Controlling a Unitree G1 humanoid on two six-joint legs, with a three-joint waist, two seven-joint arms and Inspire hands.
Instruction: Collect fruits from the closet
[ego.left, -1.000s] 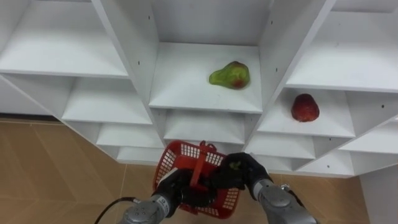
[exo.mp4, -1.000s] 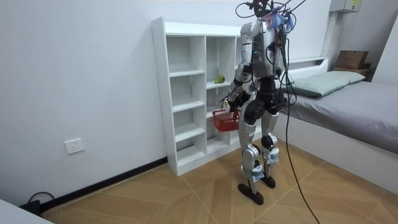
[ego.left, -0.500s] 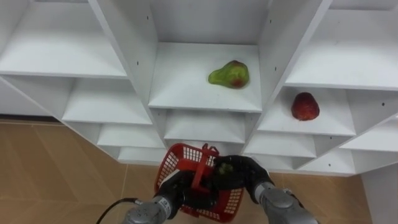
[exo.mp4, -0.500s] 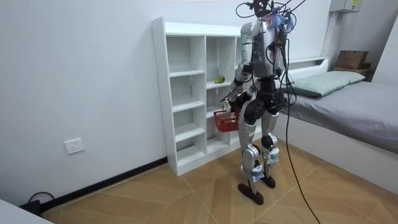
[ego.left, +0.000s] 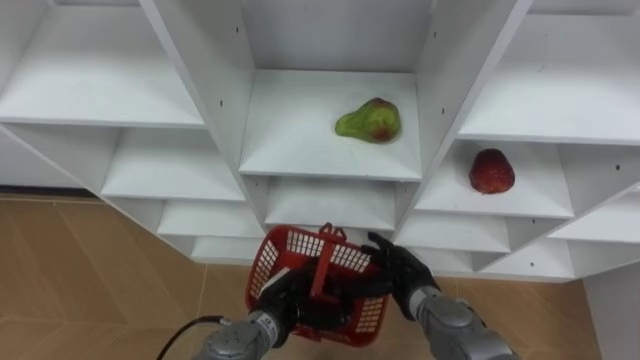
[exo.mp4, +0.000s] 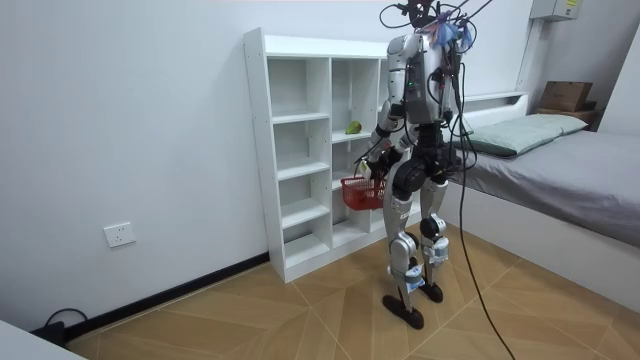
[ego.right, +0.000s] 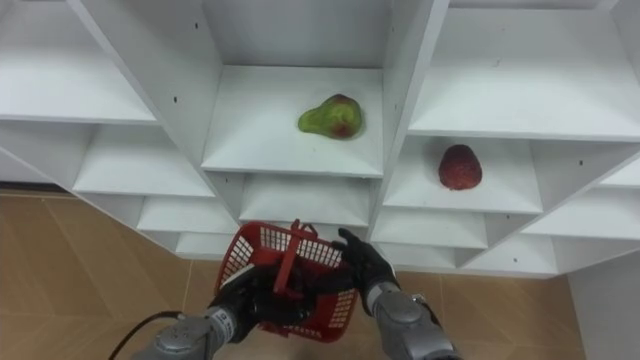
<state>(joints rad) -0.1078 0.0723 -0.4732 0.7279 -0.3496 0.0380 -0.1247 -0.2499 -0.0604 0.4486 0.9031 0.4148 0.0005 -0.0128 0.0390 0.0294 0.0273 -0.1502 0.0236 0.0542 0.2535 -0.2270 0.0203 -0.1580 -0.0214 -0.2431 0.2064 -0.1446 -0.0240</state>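
**Robot at the white shelf unit, basket in hand, 2 fruits on the shelves.**

The robot stands facing the shelf unit (ego.left: 290, 130), with a bed (exo.mp4: 560, 160) behind it on the room view's right. Its left hand (ego.left: 283, 300) holds a red basket (ego.left: 310, 243) low in front of the shelves, fingers curled round the top of the upright handle (ego.left: 321, 268). The right hand (ego.left: 405, 278) hovers at the basket's right rim with fingers spread and straight, holding nothing. A green pear (ego.left: 369, 120) with a red blush lies on its side on a shelf of the middle column, above the basket and well apart from both hands. A red fruit (ego.left: 491, 171) sits in the right column, 1 shelf level lower, up and to the right of the right hand's fingers, not touched. What lies inside the basket cannot be told.
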